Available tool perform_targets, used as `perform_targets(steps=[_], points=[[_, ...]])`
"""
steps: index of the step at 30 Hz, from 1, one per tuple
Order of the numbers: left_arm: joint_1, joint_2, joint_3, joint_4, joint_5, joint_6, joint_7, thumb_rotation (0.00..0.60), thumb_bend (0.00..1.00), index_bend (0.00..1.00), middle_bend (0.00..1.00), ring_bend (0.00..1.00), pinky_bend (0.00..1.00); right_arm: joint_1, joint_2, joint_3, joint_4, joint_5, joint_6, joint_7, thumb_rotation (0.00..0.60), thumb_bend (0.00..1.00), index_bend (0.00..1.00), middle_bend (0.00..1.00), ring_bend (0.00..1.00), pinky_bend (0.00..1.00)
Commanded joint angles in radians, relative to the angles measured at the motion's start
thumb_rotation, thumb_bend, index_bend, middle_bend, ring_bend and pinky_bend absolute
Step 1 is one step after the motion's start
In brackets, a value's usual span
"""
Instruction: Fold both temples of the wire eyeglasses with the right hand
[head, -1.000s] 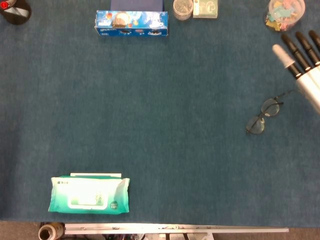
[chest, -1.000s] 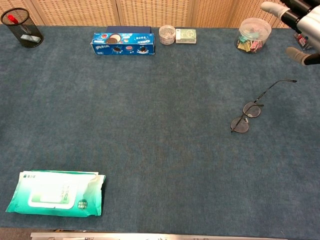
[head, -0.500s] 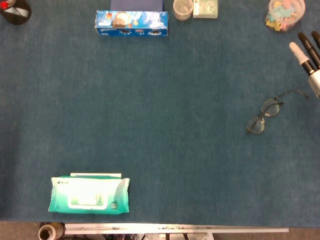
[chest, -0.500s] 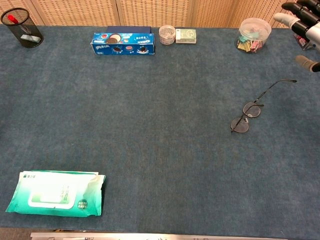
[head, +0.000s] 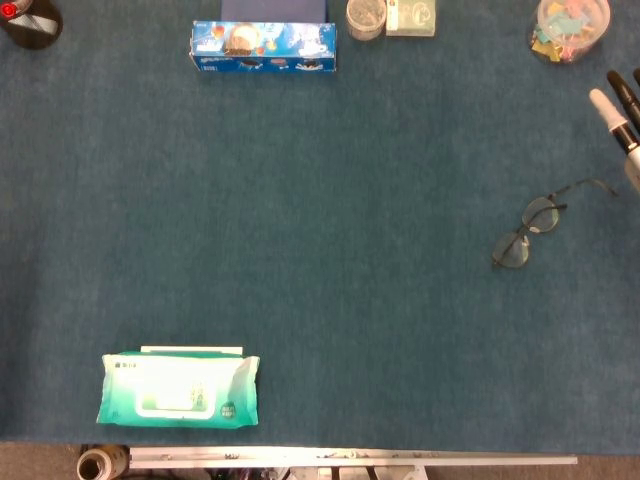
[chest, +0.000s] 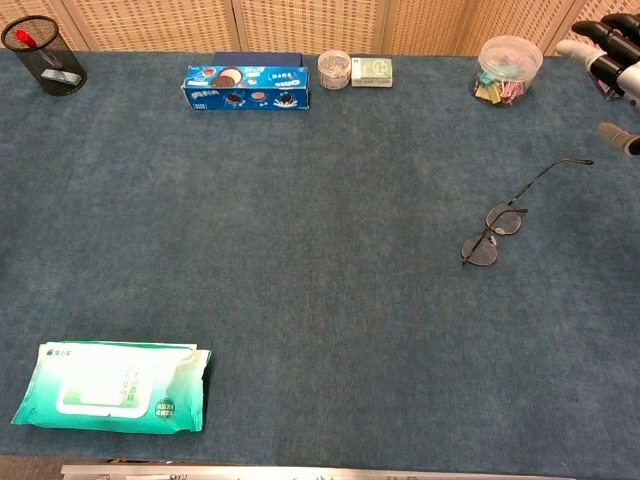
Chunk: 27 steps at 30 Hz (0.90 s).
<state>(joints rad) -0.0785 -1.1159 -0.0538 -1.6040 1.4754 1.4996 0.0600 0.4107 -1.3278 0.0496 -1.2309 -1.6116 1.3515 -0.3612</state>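
Note:
The wire eyeglasses (head: 527, 233) (chest: 494, 232) lie flat on the blue table cloth at the right side, lenses toward the lower left. One thin temple (chest: 556, 168) sticks out toward the upper right; the other temple cannot be made out. My right hand (head: 625, 115) (chest: 612, 70) shows only at the right frame edge, up and to the right of the glasses, apart from them, fingers spread and holding nothing. My left hand is not visible in either view.
A blue cookie box (chest: 246, 87), a small jar (chest: 334, 69) and a card pack (chest: 371, 70) line the far edge. A clear tub of clips (chest: 508, 70) stands at the far right. A mesh pen cup (chest: 44, 56) is far left. A wet-wipes pack (chest: 112, 400) lies near left.
My right hand has drawn back to the right, away from the glasses, and now sits mostly out of frame. The eyeglasses have not moved.

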Motion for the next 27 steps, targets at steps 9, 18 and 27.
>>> perform_targets(steps=[9,18,27], points=[[0.000,0.001,0.000,-0.002,-0.002,-0.002,0.000,0.600,0.67,0.49,0.50,0.54,0.71,0.004,-0.027,0.000,0.031,0.001,-0.014,0.030,0.600,0.30,0.00,0.04,0.00,0.12],[0.001,0.004,-0.001,-0.003,-0.002,0.001,-0.007,0.600,0.67,0.49,0.50,0.54,0.71,0.015,-0.057,-0.013,0.042,-0.013,-0.035,0.047,0.600,0.30,0.00,0.04,0.00,0.12],[0.004,0.008,-0.001,-0.005,0.000,0.007,-0.013,0.600,0.67,0.49,0.50,0.54,0.71,0.023,-0.085,-0.033,0.049,-0.031,-0.054,0.061,0.600,0.30,0.00,0.04,0.00,0.12]])
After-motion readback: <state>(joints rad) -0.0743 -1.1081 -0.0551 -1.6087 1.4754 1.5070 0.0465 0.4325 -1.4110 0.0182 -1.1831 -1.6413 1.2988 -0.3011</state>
